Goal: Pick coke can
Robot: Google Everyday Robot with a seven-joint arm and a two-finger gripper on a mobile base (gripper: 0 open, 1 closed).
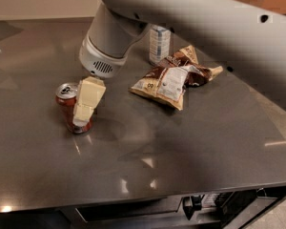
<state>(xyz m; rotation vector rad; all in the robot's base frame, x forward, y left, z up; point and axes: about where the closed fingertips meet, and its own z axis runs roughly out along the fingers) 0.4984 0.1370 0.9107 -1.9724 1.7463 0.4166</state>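
Grasping step in hand: pick of coke can. Entry as follows.

Item 1, task object. 1 coke can point(66, 109), red with silver top and pull tab, upright on the desk point(190, 147). It is toward the left edge, about midway between the far and near edges.

Item 2, tool. 1 pincer point(83, 109), cream-coloured, hanging from the grey wrist point(105, 56) of 1 arm point(205, 18) that reaches in from the far right corner. The pincer sits low against the right side of the can, overlapping it in this view and apparently touching. How far open it is cannot be told, nor whether it has hold of the can. The can's base rests on the desk, so it is not lifted.

Item 3, bystanders. 1 crumpled brown-and-white snack bag point(169, 80), lying near the middle of the desk, well apart from the can. 1 white-and-blue printed can, upright beyond the bag toward the far edge, its top hidden by the arm.

Stage, judged: approach done or nearly so, grip next. The next move calls for the pincer to sit squarely around the can's body, close firmly without crushing the thin aluminium, then rise straight up. Risk noted: an off-centre squeeze could tip or skid the can on the glossy desk.

Count: cans 2; pincers 1; arms 1; snack bags 1; desks 1.
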